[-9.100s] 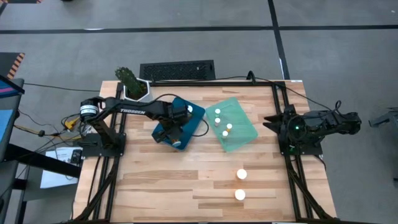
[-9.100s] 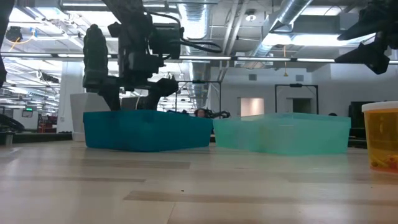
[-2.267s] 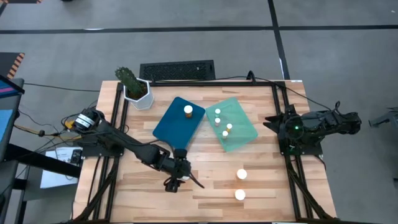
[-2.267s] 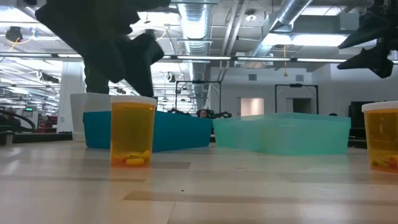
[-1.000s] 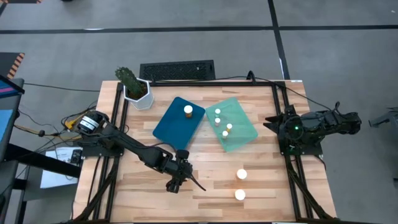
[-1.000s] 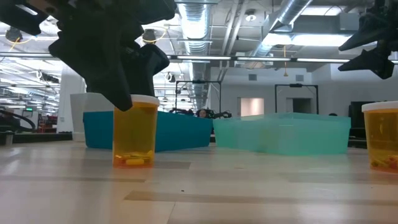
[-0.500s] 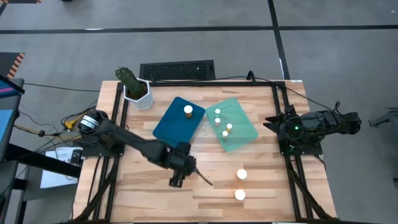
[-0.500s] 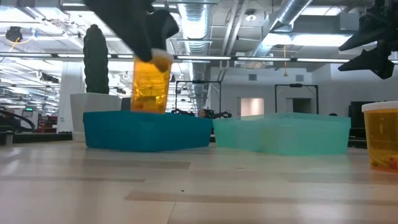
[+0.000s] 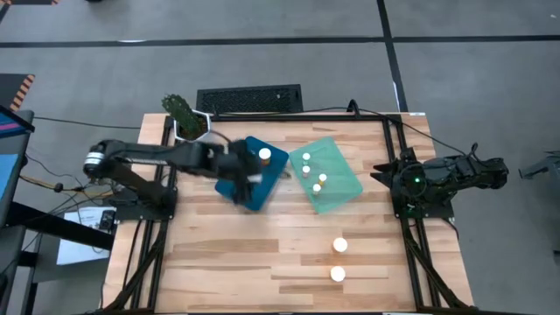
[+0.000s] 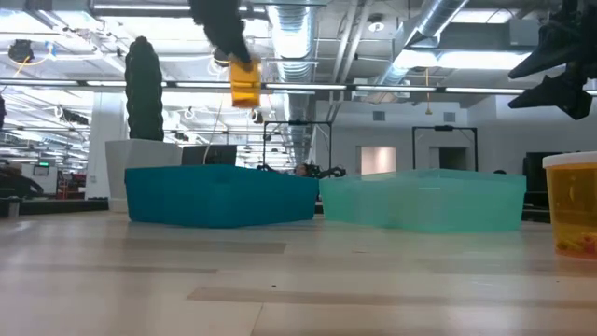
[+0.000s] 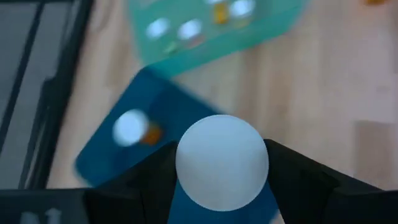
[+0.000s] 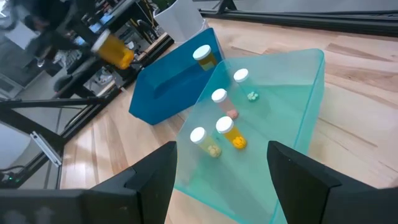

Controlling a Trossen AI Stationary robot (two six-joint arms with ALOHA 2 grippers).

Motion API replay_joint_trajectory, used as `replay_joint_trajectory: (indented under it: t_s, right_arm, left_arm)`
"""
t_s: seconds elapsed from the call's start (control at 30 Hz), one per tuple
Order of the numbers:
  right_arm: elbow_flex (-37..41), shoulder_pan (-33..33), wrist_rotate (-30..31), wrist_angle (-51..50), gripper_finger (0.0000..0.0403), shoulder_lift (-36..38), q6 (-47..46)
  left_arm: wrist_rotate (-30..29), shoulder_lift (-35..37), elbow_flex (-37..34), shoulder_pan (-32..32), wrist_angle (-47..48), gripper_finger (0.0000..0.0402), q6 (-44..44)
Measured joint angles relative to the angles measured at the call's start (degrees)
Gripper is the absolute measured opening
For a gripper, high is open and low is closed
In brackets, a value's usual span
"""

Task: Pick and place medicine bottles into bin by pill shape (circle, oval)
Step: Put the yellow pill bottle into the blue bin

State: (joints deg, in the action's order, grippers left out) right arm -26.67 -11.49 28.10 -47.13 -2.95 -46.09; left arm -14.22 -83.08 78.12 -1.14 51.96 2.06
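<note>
My left gripper is shut on an amber medicine bottle with a white cap, high above the dark blue tray. The bottle also shows in the low view. One bottle stands in the blue tray. Several bottles stand in the mint green tray. Two more bottles stand on the table near the front right. My right gripper is open and empty at the table's right edge. My left gripper pinches the bottle between its two fingers, on two opposite sides just under the cap's rim. The fingers point down from above. The bottle hangs below them, about upright, lifted clear above the blue tray.
A white pot with a cactus stands at the table's far left corner. A black keyboard lies beyond the far edge. One of the table's bottles shows large at the right of the low view.
My left gripper has lifted the bottle off the table's front middle and carried it up and toward the far edge, to above the blue tray. The bottle stood on the wood a second ago and now hangs clear, high in the air.
</note>
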Motion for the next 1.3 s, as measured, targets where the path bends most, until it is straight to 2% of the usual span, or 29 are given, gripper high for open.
replay_joint_trajectory:
  t_s: [0.1, 0.23, 0.37, 0.53, 0.87, 1.07, 1.3]
  right_arm:
    - [0.02, 0.01, 0.03, -0.05, 0.0260, -0.01, 0.00]
    - [0.01, 0.01, 0.07, -0.01, 0.0260, 0.01, -0.02]
    - [0.02, 0.01, 0.09, -0.03, 0.0260, 0.01, -0.02]
    - [0.02, 0.01, 0.13, -0.05, 0.0260, -0.02, -0.42]
    - [0.02, 0.01, 0.25, -0.05, 0.0260, 0.00, -0.48]
    - [0.02, 0.02, 0.28, -0.18, 0.0260, -0.01, -0.60]
    - [0.00, 0.01, 0.31, -0.21, 0.0260, 0.01, -0.61]
  left_arm:
    - [1.50, 3.43, -5.17, 5.80, -1.21, 0.0217, -0.46]
    - [3.23, 5.87, -14.45, 11.23, -8.13, 0.0217, -2.30]
    - [4.86, 6.10, -22.74, 14.26, -17.52, 0.0218, -4.17]
    - [4.43, 6.11, -29.18, 15.84, -26.41, 0.0218, -4.45]
    - [5.94, 5.97, -32.36, 19.33, -29.86, 0.0218, -7.77]
    - [9.18, 1.24, -32.36, 20.36, -31.13, 0.0218, -8.44]
    - [9.35, -1.32, -31.71, 20.36, -31.05, 0.0218, -6.95]
